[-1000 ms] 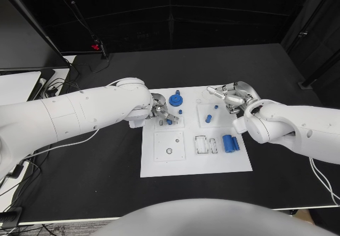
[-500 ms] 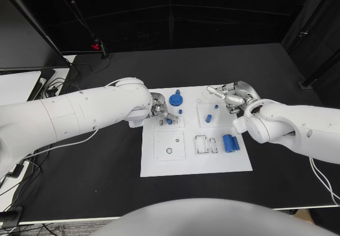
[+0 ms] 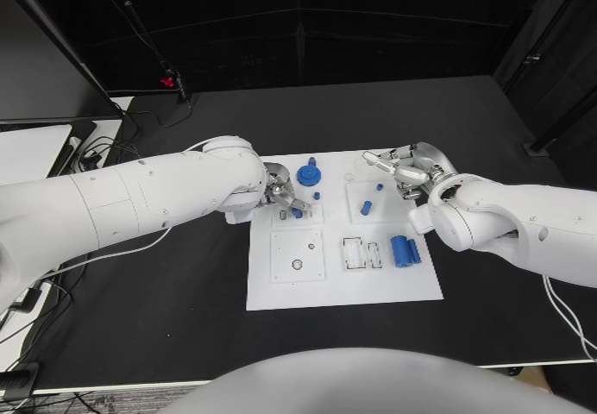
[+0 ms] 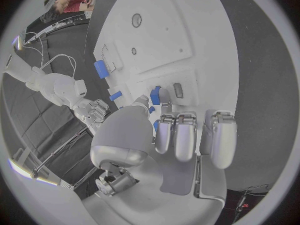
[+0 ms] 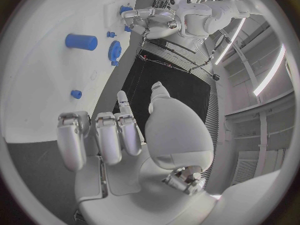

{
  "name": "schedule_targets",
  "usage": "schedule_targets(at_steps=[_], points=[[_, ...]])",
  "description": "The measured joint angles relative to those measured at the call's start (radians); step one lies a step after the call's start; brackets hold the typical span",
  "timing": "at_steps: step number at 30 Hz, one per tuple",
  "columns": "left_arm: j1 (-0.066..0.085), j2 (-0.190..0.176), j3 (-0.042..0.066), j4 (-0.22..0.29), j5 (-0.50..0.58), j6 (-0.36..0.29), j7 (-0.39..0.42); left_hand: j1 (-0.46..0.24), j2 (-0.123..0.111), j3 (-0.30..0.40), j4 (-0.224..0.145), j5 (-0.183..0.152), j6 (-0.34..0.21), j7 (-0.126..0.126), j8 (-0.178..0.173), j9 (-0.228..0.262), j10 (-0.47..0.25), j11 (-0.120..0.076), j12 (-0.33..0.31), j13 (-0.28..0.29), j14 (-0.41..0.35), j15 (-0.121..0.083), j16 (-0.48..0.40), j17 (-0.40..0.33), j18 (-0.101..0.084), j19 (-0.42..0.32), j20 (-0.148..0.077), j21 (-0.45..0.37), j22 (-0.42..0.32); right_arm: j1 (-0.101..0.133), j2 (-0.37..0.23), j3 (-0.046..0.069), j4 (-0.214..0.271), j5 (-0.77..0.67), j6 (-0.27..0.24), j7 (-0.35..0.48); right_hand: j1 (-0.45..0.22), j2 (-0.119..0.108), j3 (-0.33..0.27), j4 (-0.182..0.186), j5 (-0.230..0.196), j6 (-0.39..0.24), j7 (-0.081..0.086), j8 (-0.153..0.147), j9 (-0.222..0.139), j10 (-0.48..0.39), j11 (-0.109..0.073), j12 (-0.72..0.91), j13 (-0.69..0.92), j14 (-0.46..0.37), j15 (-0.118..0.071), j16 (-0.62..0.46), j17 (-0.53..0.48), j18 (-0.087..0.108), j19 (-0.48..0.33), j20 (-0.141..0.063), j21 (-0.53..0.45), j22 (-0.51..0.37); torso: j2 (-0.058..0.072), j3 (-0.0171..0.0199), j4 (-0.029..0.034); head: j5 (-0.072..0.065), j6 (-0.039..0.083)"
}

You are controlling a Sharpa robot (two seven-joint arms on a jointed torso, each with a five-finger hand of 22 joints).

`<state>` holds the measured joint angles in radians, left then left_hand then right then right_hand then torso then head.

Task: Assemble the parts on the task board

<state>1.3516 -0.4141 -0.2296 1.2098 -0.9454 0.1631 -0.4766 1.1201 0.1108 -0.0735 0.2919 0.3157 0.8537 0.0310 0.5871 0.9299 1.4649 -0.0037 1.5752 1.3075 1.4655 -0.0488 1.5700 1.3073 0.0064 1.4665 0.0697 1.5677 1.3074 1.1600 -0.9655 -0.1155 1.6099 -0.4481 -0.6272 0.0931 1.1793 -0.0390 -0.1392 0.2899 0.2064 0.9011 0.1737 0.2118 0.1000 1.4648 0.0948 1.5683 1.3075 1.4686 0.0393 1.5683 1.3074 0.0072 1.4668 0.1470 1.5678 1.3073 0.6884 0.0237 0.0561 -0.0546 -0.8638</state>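
Head view is showing the left hand [image 3: 284, 197] reaching over the task board's [image 3: 342, 289] upper left panel, fingers closing on a small blue part [image 4: 155, 94] there, probably to seat it in its slot. Beside it the blue gear [image 3: 309, 177] is standing on the board. The right hand [image 3: 408, 175] is hovering at the far right corner, fingers apart and holding nothing, likely waiting its turn. Blue cylinders [image 3: 405, 250] are lying lower right, with black desk [image 3: 174, 328] all around the board.
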Motion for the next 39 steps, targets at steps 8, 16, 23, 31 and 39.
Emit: schedule_targets(at_steps=[8, 16, 23, 31, 39], points=[[0.0, 0.001, 0.0, 0.0, -0.001, 0.002, 0.001, 0.098, 0.015, 0.044, 0.001, 0.099, -0.004, -0.004, 0.006, 0.003, 0.003, -0.004, 0.0, 0.0, 0.002, -0.006, 0.0, 0.0, 0.0, 0.0, 0.0, 0.0, 0.0, 0.0, 0.0, 0.0, 0.0, 0.0, 0.0, 0.0, 0.0, 0.0, 0.0, 0.0, 0.0, 0.0, 0.0, 0.0, 0.0, 0.0, 0.0, 0.0, 0.0, 0.0, 0.0, 0.0, 0.0, 0.0, 0.0, 0.0, 0.0, 0.0, 0.0, 0.0001, 0.0, -0.001, -0.001], [0.001, 0.002, 0.001, 0.001, 0.0, 0.005, 0.007, 0.169, 0.003, 0.096, -0.001, 0.147, -0.032, 0.025, 0.014, 0.006, -0.001, -0.008, 0.001, 0.004, 0.0, -0.007, 0.0, 0.0, 0.0, 0.0, -0.007, 0.0, 0.0, 0.0, 0.0, 0.0, 0.0, 0.0, 0.0, -0.001, 0.0, 0.0, 0.0, 0.0, 0.0, 0.0, 0.0, 0.0, 0.0, 0.0, 0.0, 0.0, 0.0, 0.0, 0.0, 0.0, 0.0, 0.0, 0.0, 0.0, 0.0, 0.0, 0.0, 0.0001, 0.0, -0.001, -0.001], [0.001, 0.002, 0.001, 0.001, 0.0, 0.006, 0.013, 0.182, -0.002, 0.096, -0.002, 0.147, -0.034, 0.027, 0.013, -0.002, -0.001, -0.007, -0.002, 0.004, 0.0, -0.007, 0.0, 0.0, 0.0, 0.0, -0.007, 0.0, 0.0, 0.0, 0.0, 0.0, 0.0, 0.0, 0.0, -0.001, -0.004, 0.004, 0.0, 0.0, 0.0, 0.0, 0.0, 0.0, 0.0, 0.0, 0.0, 0.0, 0.0, 0.0, 0.0, 0.0, 0.0, 0.0, 0.0, 0.0, 0.0, 0.0, 0.0, 0.0, 0.0, -0.002, -0.001], [0.001, 0.0, 0.0, 0.0, -0.001, 0.006, 0.02, 0.166, -0.019, 0.091, 0.0, 0.147, -0.036, 0.029, 0.013, -0.038, -0.002, -0.006, -0.008, -0.005, 0.0, -0.007, 0.0, 0.0, 0.0, 0.0, -0.007, 0.0, 0.0, 0.0, 0.0, 0.0, -0.001, 0.0, 0.0, -0.002, -0.004, 0.004, 0.0, 0.0, 0.0, 0.0, 0.0, 0.0, 0.0, 0.0, 0.0, 0.0, 0.0, 0.0, 0.0, 0.0, 0.0, 0.0, 0.0, 0.0, 0.0, 0.0, 0.0, 0.0, 0.0001, -0.003, -0.001], [0.001, -0.001, 0.0, -0.001, -0.002, 0.007, 0.021, 0.117, -0.043, 0.069, 0.0, 0.141, -0.036, 0.029, 0.013, -0.058, -0.002, -0.006, -0.008, 0.001, 0.0, -0.007, 0.0, 0.0, 0.0, 0.0, -0.007, 0.0, 0.0, 0.0, 0.0, 0.0, -0.001, 0.0, 0.0, -0.003, -0.004, 0.004, 0.0, 0.0, 0.0, 0.0, 0.0, 0.0, 0.0, 0.0, 0.0, 0.0, 0.0, 0.0, 0.0, 0.0, 0.0, 0.0, 0.0, 0.0, 0.0, 0.0, 0.0, -0.0002, 0.0005, -0.004, -0.003]])
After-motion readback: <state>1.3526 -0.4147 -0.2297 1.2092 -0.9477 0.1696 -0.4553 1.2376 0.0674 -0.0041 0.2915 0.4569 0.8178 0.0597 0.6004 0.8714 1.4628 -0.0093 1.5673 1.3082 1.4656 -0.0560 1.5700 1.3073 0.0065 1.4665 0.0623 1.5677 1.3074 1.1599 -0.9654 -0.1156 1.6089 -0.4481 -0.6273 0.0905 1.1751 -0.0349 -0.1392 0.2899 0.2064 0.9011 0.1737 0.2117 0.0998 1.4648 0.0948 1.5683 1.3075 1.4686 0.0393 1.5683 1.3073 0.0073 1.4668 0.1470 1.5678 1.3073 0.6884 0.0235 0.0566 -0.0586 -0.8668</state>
